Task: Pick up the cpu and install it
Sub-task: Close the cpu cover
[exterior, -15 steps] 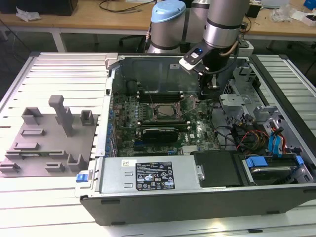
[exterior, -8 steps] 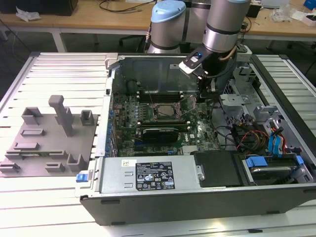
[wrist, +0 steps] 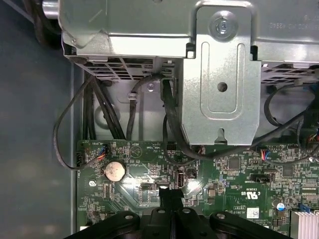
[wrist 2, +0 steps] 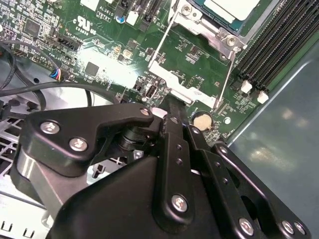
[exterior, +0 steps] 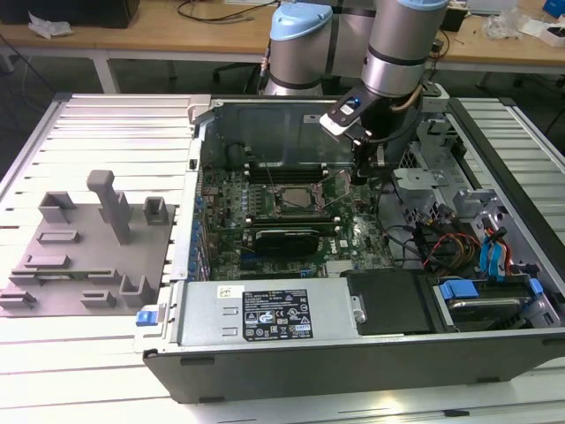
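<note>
**Clerk:** Exterior view, first entry?

**Keeper:** One open dark-grey computer case point(exterior: 353, 353), lying on a white slatted table point(exterior: 88, 371). Inside it is a green circuit board point(exterior: 353, 225). The cpu point(exterior: 290, 198), a small silvery square chip, lies flat in the dark socket frame near the middle of that board.

**Clerk:** And the tool?

**Keeper:** One black gripper point(exterior: 361, 174) on a silver-and-blue arm point(exterior: 402, 44). It is low inside the case, toward the exterior view's right of the socket frame and apart from the cpu. Outside the case, at the exterior view's left, sits a grey moulded tray point(exterior: 79, 256) with upright posts.

**Clerk:** Second wrist view?

**Keeper:** The gripper point(wrist 2: 172, 106) has its fingers pressed together, with nothing seen between them. Their tips meet the edge of a bright hinged metal plate point(wrist 2: 174, 82). The cpu point(wrist 2: 234, 6) lies beyond that plate, in the socket frame, beside long black memory slots point(wrist 2: 279, 45). A round silver coin battery point(wrist 2: 202, 121) sits just beside the fingers.

**Clerk:** First wrist view?

**Keeper:** The gripper point(wrist: 172, 195) has its tips closed over the circuit board point(wrist: 234, 169). The coin battery point(wrist: 113, 171) is near. A folded grey steel bracket point(wrist: 219, 84) and black cables point(wrist: 65, 134) lie past the board's edge.
</note>
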{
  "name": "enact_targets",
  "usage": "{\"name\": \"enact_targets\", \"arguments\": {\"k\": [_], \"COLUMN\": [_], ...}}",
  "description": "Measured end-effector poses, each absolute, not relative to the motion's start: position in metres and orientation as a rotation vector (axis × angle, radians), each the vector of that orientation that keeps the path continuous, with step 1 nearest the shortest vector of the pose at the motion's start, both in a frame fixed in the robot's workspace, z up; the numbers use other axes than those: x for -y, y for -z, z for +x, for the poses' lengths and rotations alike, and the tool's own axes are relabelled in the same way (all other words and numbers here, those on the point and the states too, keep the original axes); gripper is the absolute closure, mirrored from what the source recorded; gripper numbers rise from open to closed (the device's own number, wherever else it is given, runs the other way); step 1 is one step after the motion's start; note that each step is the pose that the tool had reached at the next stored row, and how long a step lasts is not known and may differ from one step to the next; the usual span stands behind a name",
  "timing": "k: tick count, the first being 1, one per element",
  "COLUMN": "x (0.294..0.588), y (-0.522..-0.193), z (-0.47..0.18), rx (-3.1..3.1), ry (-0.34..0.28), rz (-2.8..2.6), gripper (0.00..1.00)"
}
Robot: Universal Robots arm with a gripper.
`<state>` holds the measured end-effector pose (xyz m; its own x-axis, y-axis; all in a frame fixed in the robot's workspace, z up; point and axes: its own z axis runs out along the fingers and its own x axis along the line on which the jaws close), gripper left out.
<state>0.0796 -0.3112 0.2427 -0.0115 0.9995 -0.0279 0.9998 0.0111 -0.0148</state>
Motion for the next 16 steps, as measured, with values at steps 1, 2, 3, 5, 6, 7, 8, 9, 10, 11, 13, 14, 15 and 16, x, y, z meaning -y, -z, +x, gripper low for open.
{"name": "enact_targets", "arguments": {"k": [1, 2, 3, 5, 6, 7, 8, 9, 10, 11, 13, 14, 15, 16], "x": [0.311, 0.311, 0.311, 0.311, 0.311, 0.311, 0.311, 0.311, 0.311, 0.31, 0.31, 0.31, 0.31, 0.31], "y": [-0.243, -0.243, -0.243, -0.243, -0.243, -0.243, -0.243, -0.243, -0.243, -0.243, -0.243, -0.243, -0.243, -0.243], "z": [0.08, 0.079, 0.078, 0.076, 0.074, 0.073, 0.072, 0.071, 0.069, 0.067, 0.064, 0.063, 0.063, 0.063], "rx": [-2.227, -2.227, -2.227, -2.227, -2.226, -2.226, -2.225, -2.225, -2.224, -2.223, -2.222, -2.222, -2.221, -2.221], "ry": [0.047, 0.047, 0.047, 0.046, 0.045, 0.044, 0.043, 0.043, 0.041, 0.04, 0.036, 0.035, 0.035, 0.035], "rz": [2.202, 2.202, 2.202, 2.202, 2.201, 2.201, 2.2, 2.2, 2.199, 2.198, 2.198, 2.197, 2.197, 2.197], "gripper": [0.89, 0.89, 0.89, 0.89, 0.89, 0.89, 0.89, 0.89, 0.89, 0.89, 0.89, 0.89, 0.89, 0.89]}}
